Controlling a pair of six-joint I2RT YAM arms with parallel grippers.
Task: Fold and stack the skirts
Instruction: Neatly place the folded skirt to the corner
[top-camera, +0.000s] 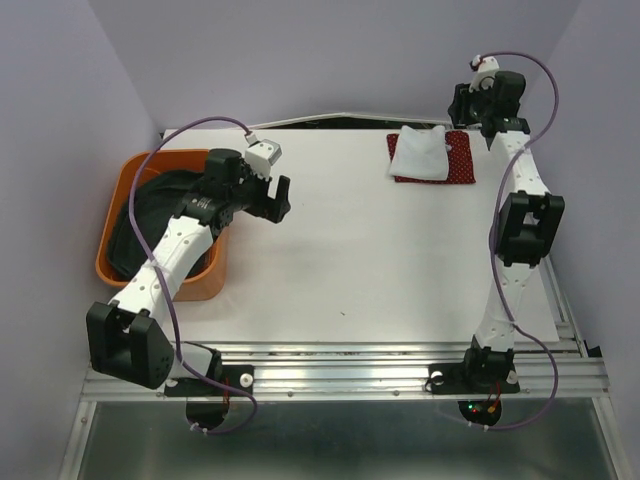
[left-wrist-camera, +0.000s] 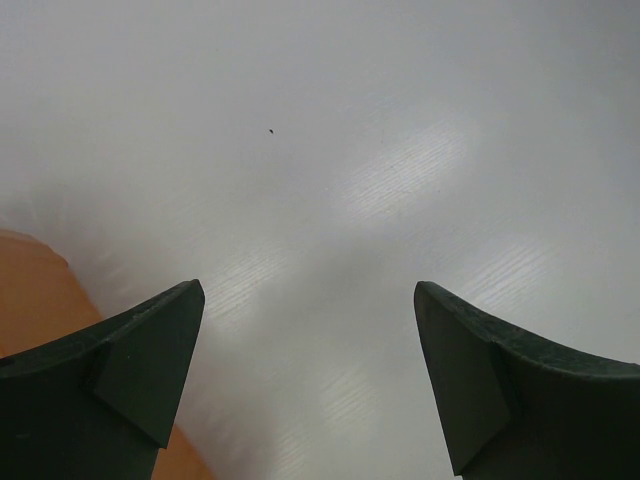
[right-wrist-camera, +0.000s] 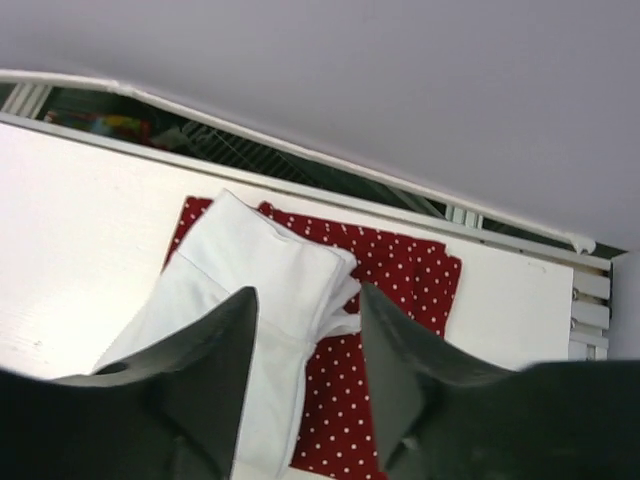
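**Student:** What makes up each arm?
**Tutor:** The left arm and right arm have white links between boxy black joint housings, on black bases.
**Student:** And the cabling?
**Tutor:** A purple cable loops along each arm. Small red and green lights glow at the right base.
**Student:** The fingers?
**Tutor:** On the left gripper, the fingers are matte, dark and wedge-shaped.
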